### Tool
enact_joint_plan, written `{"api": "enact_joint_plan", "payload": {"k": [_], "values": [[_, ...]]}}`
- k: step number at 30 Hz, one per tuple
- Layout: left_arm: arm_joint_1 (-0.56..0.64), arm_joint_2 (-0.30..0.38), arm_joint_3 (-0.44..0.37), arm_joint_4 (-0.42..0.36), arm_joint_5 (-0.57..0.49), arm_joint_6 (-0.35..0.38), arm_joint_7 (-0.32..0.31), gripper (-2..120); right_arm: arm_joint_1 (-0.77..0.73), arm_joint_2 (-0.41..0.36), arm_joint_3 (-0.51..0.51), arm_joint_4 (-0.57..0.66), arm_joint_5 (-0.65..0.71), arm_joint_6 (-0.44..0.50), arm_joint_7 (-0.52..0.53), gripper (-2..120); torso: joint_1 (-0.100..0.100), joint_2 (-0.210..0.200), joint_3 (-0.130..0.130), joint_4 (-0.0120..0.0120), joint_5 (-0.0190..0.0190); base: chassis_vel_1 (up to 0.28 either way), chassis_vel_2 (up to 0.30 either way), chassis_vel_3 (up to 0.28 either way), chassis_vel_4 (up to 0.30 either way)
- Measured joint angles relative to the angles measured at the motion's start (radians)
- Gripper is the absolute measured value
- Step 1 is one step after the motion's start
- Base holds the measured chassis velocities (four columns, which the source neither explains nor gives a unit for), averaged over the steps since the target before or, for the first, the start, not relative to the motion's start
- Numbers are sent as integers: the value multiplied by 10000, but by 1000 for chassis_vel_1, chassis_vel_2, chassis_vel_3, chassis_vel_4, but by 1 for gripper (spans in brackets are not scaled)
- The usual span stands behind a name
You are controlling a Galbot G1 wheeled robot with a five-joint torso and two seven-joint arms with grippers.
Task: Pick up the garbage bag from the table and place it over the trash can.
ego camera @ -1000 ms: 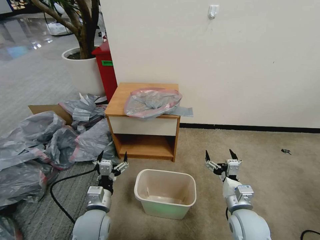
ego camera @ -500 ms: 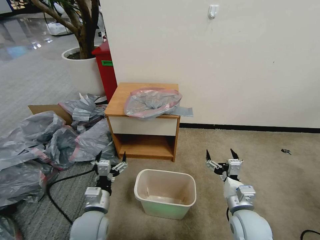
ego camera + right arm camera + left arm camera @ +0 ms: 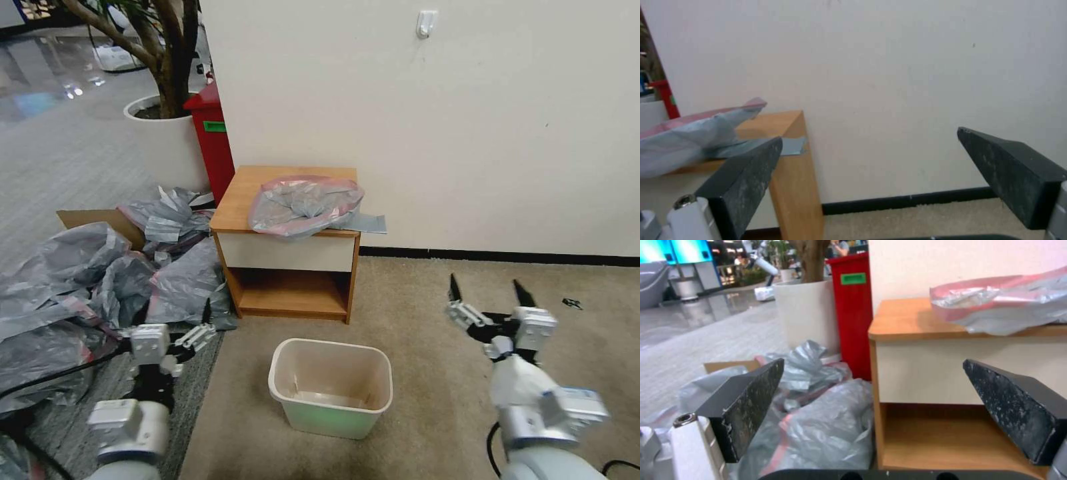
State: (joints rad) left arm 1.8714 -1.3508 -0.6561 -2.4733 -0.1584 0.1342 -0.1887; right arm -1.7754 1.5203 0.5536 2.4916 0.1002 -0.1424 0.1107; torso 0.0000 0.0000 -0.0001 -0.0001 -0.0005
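The head camera looks forward and down from high, far enough to take in the light-brown wooden nightstand with a white drawer front (image 3: pixel 288 250) at 12 o'clock and the beige rectangular plastic bin (image 3: pixel 331 387) near the middle.

The left wrist camera sits low and close, facing level toward the nightstand's (image 3: pixel 951 370) left corner, between its own black fingers (image 3: pixel 753 403).

The right wrist camera also looks level, toward the nightstand's (image 3: pixel 793 173) right edge and the white wall (image 3: pixel 907 83).

All three views share the tabletop and the crumpled grey plastic bag with a pink-red rim (image 3: pixel 303 203) (image 3: pixel 1005 308) (image 3: pixel 689 140).
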Motion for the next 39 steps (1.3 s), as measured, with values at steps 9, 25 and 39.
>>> {"api": "enact_joint_plan", "payload": {"k": [9,25,39], "values": [[727,334,-267,-363,-402,319,-437,100,158,-229,-210,-387,533,-107,11,100,0,0,1,0,4,0,0,0,0],[901,422,-517,-300,-1043,511,-592,100,3815,-1271,-774,-3517,5898,3,534,100,0,0,2,1,4,0,0,0,0],[1220,246,-596,-279,-1170,347,-397,100,7073,-348,-1626,-6705,10556,424,1051,100,0,-1,2,1,5,0,0,0,0]]}}
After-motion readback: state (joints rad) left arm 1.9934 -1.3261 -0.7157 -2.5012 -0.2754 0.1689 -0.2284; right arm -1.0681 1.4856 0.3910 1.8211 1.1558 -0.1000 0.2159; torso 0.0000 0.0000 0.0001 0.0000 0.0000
